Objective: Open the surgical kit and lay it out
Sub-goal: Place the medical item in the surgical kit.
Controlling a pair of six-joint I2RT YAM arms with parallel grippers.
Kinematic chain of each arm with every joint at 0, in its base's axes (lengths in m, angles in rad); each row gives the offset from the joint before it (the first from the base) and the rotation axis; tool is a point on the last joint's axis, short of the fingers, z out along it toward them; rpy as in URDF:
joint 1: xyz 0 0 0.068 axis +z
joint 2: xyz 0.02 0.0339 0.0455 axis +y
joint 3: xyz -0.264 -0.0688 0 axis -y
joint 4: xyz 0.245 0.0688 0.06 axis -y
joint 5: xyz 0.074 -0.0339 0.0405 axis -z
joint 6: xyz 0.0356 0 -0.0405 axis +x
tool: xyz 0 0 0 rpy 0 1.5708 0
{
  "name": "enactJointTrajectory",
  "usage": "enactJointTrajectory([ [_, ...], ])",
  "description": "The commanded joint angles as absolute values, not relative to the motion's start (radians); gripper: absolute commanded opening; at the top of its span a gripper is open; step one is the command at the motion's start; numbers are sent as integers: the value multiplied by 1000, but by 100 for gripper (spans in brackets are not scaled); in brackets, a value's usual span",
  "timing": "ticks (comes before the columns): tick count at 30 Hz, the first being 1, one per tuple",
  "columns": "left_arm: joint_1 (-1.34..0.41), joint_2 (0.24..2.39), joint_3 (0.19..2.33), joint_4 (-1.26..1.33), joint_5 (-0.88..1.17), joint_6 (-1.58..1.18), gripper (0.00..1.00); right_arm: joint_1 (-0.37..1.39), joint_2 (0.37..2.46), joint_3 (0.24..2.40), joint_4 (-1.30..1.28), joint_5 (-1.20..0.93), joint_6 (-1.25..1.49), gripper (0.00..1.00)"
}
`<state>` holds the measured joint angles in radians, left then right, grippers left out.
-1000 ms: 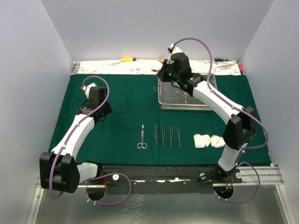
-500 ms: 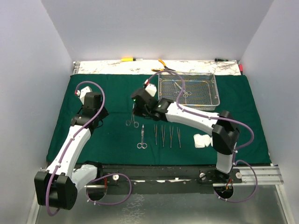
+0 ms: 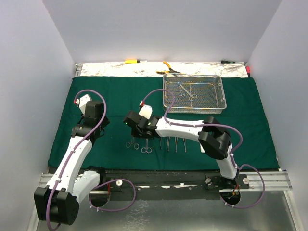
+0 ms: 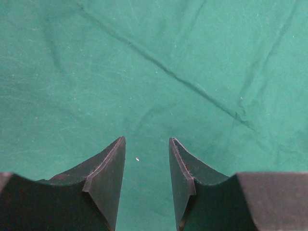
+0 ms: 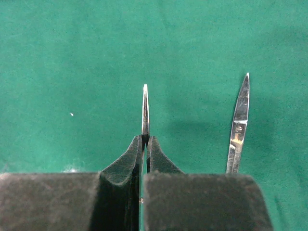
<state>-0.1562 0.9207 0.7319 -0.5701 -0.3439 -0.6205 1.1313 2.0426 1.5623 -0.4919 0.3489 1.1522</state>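
The dark green cloth wrap (image 3: 125, 96) is your biggest item. It lies spread flat over nearly the whole tabletop (image 3: 110, 70), matte and woven, with soft diagonal creases in the left wrist view. Only a pale marbled strip of the tabletop shows along the far edge, and plain white walls close in the far side and both flanks.

The rectangular wire-mesh tray (image 3: 194, 111) sits on the cloth at the far right, shiny steel with a raised rim. Small ring-handled instruments (image 3: 186, 91) lie inside it. Yellow-handled pliers (image 3: 168, 67) and a yellow-handled screwdriver (image 3: 131, 61) rest on the marbled strip behind.

Your right arm (image 3: 178, 129) reaches low across the cloth toward the centre, elbow bent near its base. Its gripper (image 5: 145, 139) points down at the cloth, jaws pinched tight on a thin steel clamp (image 5: 145, 108). The tip pokes out past the fingertips, and the ring handles show just below the gripper in the top view. You cannot tell whether it touches the cloth. Slim steel scissors (image 5: 239, 125) lie flat just beside it, parallel, and a row of tweezers (image 3: 168, 144) follows to the right, partly hidden under the arm.

Your left arm (image 3: 77, 154) stands bent over the left part of the cloth. Its gripper (image 4: 147, 144) hangs above bare fabric, jaws parted about halfway with nothing between them.
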Motion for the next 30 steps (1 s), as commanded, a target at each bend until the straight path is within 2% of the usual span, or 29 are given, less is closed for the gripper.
enactJointTrajectory([
  [1,-149,897,720,-584,-380,-634,44,1167,2083,1547,-475,445,1198,1],
  [18,-149,923,727,-584,-325,-614,44,1176,2201,1560,-378,462,1105,1],
  [19,-149,921,727,-584,-325,-614,44,1175,2213,1568,-386,457,1102,3],
  [21,-149,916,726,-584,-324,-614,44,1175,2229,1579,-395,437,1098,16],
  [24,-149,913,725,-584,-325,-617,44,1175,2232,1599,-438,431,1111,28],
  [28,-149,916,723,-583,-323,-624,45,1175,2178,1593,-463,465,1130,41],
  [30,-149,924,725,-583,-314,-623,45,1175,2137,1586,-463,481,1124,43],
])
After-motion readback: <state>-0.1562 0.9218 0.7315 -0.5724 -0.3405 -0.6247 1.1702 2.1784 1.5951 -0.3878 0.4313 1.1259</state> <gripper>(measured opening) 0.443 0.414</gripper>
